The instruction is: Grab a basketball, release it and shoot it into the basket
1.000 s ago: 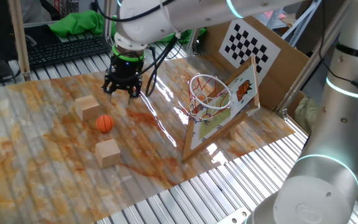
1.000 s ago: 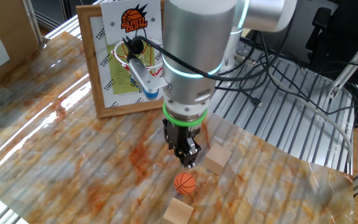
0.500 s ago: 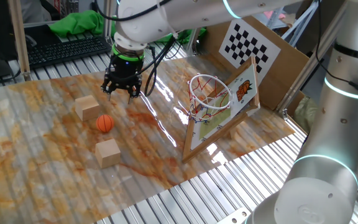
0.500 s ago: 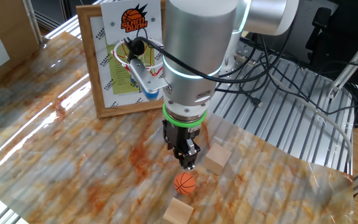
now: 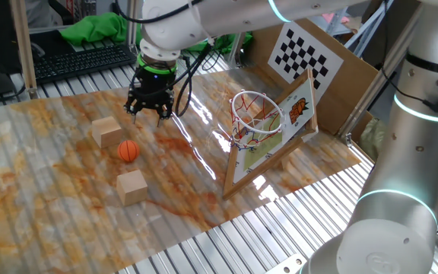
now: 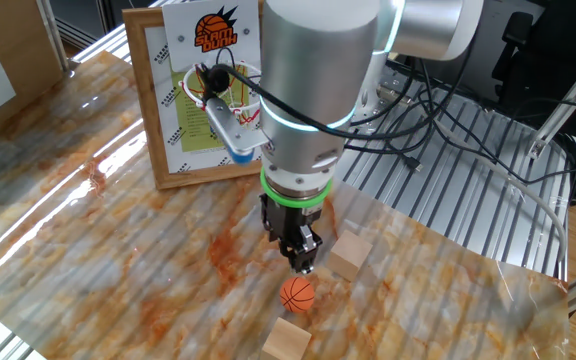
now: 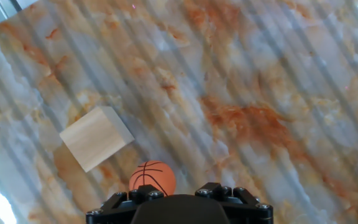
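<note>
The basketball is a small orange ball that lies on the marbled tabletop between two tan wooden cubes. It also shows in the other fixed view and at the bottom of the hand view. My gripper hangs above the table, behind the ball and apart from it, with its fingers spread and nothing between them. In the other fixed view the gripper is just above and beyond the ball. The basket, with a white rim and red and white net, sits on a tilted wood-framed backboard to the right.
One wooden cube lies left of the gripper and another lies in front of the ball. A checkerboard panel stands behind the backboard. Metal slats border the tabletop at the front and right. A keyboard is at the back left.
</note>
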You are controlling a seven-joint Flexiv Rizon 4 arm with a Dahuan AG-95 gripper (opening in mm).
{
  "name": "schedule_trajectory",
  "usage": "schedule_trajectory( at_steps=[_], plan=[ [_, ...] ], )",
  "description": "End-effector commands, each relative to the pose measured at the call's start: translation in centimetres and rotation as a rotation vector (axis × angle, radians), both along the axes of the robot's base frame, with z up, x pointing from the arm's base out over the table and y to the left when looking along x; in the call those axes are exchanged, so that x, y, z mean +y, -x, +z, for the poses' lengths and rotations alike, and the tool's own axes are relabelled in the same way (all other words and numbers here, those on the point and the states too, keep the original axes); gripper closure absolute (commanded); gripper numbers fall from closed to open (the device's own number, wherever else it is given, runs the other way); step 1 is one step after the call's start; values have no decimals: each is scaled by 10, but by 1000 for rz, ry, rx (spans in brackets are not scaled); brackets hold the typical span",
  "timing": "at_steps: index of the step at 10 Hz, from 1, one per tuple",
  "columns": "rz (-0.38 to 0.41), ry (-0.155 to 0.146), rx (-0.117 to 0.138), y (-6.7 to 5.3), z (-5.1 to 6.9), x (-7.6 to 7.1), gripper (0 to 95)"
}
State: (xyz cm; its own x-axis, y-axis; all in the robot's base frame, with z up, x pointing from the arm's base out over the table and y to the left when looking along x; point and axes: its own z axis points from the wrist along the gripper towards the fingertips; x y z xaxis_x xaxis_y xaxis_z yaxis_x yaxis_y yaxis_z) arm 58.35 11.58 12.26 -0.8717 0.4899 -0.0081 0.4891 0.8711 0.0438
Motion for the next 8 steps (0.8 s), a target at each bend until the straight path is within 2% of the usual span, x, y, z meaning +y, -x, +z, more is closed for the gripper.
schedule_trajectory(
  at_steps=[1,2,3,4,5,6,7,8],
  plan=[
    [60,-2,-4,3,1,0,760],
    [73,10,-16,3,1,0,950],
    [72,40,-27,3,1,0,950],
    [67,63,-26,3,1,0,950],
    [44,56,-22,3,1,0,950],
    [58,75,-3,3,1,0,950],
    [57,88,39,3,1,0,950],
    [69,68,68,3,1,0,950]
  ],
)
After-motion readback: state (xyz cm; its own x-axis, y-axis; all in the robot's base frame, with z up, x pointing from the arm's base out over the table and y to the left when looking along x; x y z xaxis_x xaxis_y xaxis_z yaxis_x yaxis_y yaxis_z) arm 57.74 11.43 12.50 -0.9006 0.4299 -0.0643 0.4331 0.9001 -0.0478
